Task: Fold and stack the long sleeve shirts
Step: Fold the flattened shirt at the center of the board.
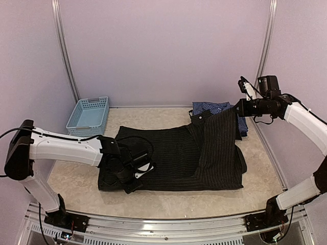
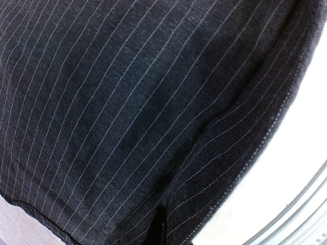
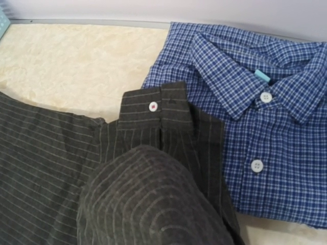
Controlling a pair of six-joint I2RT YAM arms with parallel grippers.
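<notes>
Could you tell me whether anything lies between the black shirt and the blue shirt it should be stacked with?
Nothing visible does. The right gripper holds one side of the black shirt up beside the blue shirt at the far right; the basket stands off at the far left.

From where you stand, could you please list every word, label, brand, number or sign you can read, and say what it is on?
None: no readable text in any view.
The small teal tag inside the collar of the blue check shirt: too small to show any writing.
The black pinstriped shirt and the light blue basket: no label or print visible.
</notes>
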